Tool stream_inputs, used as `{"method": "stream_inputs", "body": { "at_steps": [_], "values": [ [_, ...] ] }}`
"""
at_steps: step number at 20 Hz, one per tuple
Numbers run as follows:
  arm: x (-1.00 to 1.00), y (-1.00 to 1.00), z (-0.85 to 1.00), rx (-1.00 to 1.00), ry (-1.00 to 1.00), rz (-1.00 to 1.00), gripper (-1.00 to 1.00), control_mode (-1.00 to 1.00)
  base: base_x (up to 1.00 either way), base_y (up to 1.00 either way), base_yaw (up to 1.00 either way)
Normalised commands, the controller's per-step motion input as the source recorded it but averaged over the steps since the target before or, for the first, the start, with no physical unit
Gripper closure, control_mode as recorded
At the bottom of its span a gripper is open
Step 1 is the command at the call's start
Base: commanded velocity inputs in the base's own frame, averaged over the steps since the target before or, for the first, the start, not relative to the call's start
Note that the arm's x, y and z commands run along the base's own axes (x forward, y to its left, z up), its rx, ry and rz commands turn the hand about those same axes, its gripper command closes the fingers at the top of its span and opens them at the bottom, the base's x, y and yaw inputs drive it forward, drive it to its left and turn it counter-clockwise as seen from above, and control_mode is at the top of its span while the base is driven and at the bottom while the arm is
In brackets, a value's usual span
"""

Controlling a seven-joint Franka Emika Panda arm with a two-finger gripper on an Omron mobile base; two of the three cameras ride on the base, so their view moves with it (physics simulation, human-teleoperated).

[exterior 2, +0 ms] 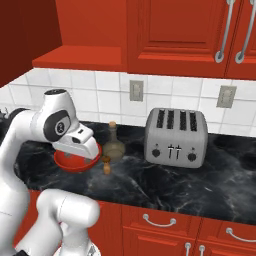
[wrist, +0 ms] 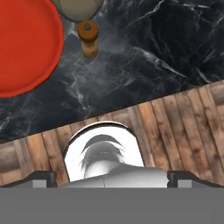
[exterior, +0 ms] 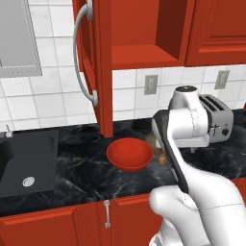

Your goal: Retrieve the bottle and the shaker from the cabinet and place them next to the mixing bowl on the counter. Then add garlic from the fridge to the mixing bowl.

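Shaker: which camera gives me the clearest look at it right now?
The hand view: the shaker stands clear on the counter beside the bowl, seen from above. The right base view shows it small, upright before the bottle. In the left base view the arm mostly hides it.

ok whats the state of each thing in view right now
cabinet: door open, shelf bare
bottle: upright on the counter, beside the mixing bowl
shaker: upright on the counter, by the bowl
mixing bowl: nothing in it
gripper: open, holding nothing
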Motion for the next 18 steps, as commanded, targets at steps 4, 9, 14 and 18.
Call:
{"method": "stream_inputs", "body": {
  "at_steps": [4, 9, 14, 18],
  "values": [
    [-0.26, 0.78, 0.0, -0.11, -0.06, 0.03, -1.0, -1.0, 0.0, 0.0, 0.0],
    [0.0, 0.0, 0.0, 0.0, 0.0, 0.0, -1.0, -1.0, 0.0, 0.0, 0.0],
    [-0.06, 0.0, 0.0, 0.0, -0.02, -0.01, -1.0, -1.0, 0.0, 0.0, 0.0],
    [-0.07, 0.0, -0.03, 0.0, -0.03, -0.07, -1.0, 1.0, -0.29, 0.05, -0.39]
  ]
}}
